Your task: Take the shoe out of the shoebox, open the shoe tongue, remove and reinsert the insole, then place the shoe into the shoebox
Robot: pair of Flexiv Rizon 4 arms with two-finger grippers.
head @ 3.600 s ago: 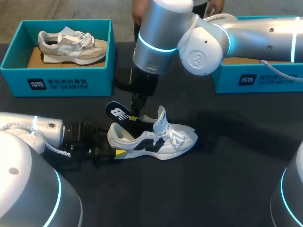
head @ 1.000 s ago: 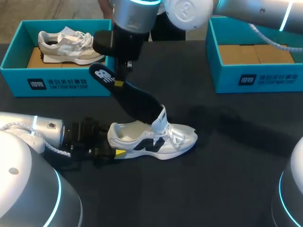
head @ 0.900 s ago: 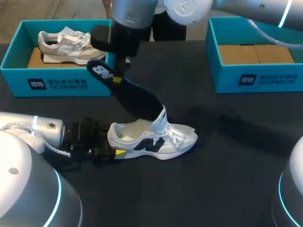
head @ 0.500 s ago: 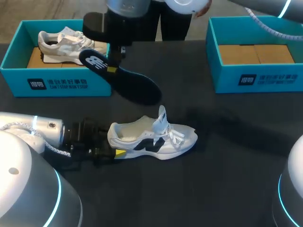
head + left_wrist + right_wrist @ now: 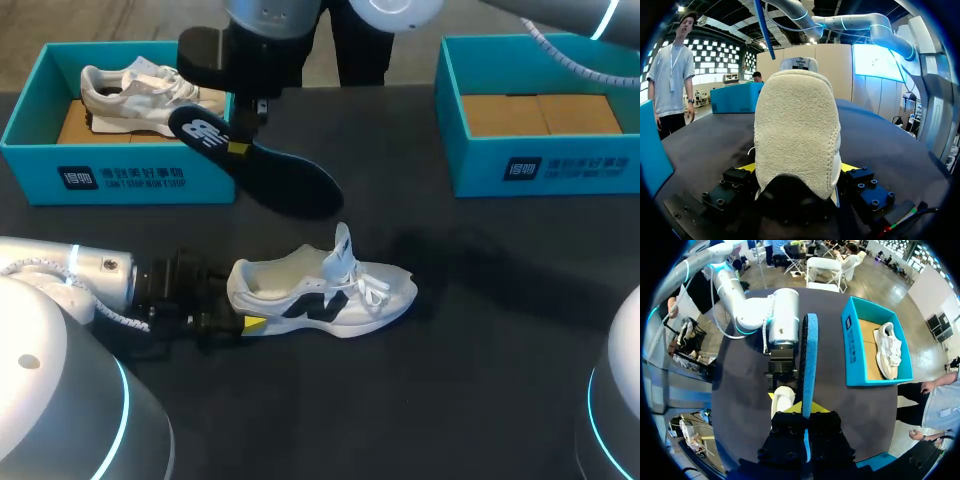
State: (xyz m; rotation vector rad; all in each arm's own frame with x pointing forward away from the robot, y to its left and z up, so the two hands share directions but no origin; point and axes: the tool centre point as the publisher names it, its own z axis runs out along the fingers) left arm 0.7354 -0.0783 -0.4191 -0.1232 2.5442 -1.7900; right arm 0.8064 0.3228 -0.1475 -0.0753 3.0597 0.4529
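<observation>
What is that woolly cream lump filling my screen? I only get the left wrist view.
Observer: That's the outside of the heel of a white shoe. The head view shows the whole shoe standing on the black table, tongue up, its heel in the left pincer.
Operator: Is anything inside it?
Observer: Its dark insole is out. It hangs in the air clear of the shoe, clamped in the right pincer.
Operator: Where does the shoe go afterwards?
Observer: Likely the right shoebox, which holds only cardboard. The left shoebox has another shoe in it.
</observation>
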